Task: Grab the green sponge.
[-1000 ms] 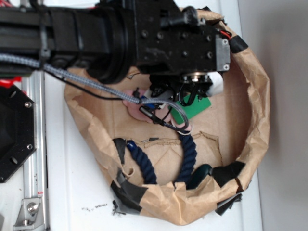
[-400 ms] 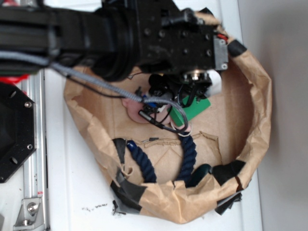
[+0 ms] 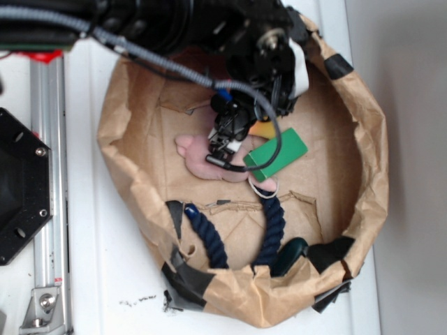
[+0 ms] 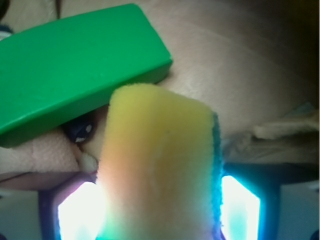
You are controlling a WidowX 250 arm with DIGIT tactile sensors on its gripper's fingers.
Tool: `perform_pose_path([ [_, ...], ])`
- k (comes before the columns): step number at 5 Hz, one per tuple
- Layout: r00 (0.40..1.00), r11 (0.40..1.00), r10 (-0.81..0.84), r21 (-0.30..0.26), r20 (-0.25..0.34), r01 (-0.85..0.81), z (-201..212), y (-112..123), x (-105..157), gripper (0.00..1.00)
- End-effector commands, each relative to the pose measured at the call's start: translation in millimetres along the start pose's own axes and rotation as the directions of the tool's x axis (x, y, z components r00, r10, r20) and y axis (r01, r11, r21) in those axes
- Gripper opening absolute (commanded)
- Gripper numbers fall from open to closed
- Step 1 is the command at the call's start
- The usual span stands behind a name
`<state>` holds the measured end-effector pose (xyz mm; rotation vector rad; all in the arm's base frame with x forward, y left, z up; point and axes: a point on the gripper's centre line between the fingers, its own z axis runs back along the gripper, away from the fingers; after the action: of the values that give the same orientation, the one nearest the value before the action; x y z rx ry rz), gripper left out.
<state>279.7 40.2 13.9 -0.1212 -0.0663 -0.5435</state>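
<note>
The green sponge (image 3: 276, 153) is a bright green flat block lying on the brown paper, partly on the pink plush toy (image 3: 201, 158). In the wrist view the green sponge (image 4: 75, 65) lies just ahead and to the left of the jaws. My gripper (image 3: 243, 134) hangs just left of and above it. It is shut on the yellow sponge (image 4: 160, 165), which fills the gap between the fingers (image 4: 50, 200). A bit of the yellow sponge (image 3: 262, 130) shows next to the green block's far edge.
All of this lies inside a brown paper bag with a rolled rim (image 3: 377, 160). A dark blue rope (image 3: 209, 241) curves along the near side, with a dark teal object (image 3: 290, 255) by it. A metal rail (image 3: 49, 174) runs at the left.
The arm has swung up and away, uncovering the pink toy and the whole green sponge. The green sponge has stayed in place.
</note>
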Motion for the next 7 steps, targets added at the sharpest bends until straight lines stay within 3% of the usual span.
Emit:
perform_pose_path([
  [1, 0.991, 0.99, -0.048, 0.124, -0.123, 0.064, -13, -7, 7, 0.0],
  [2, 0.988, 0.984, -0.065, 0.156, -0.136, 0.087, -4, -3, 9, 0.0],
  [3, 0.989, 0.985, -0.082, 0.141, -0.124, 0.1, 7, 2, 10, 0.0],
  [4, 0.986, 0.975, -0.155, 0.151, -0.056, 0.162, 55, 2, 11, 0.0],
  [5, 0.981, 0.975, -0.193, 0.109, -0.017, 0.194, 103, -19, 19, 0.0],
  [6, 0.981, 0.972, -0.195, 0.136, 0.018, 0.191, 124, -36, 33, 0.0],
  [7, 0.987, 0.976, -0.162, 0.146, 0.0, 0.16, 125, -43, 43, 0.0],
])
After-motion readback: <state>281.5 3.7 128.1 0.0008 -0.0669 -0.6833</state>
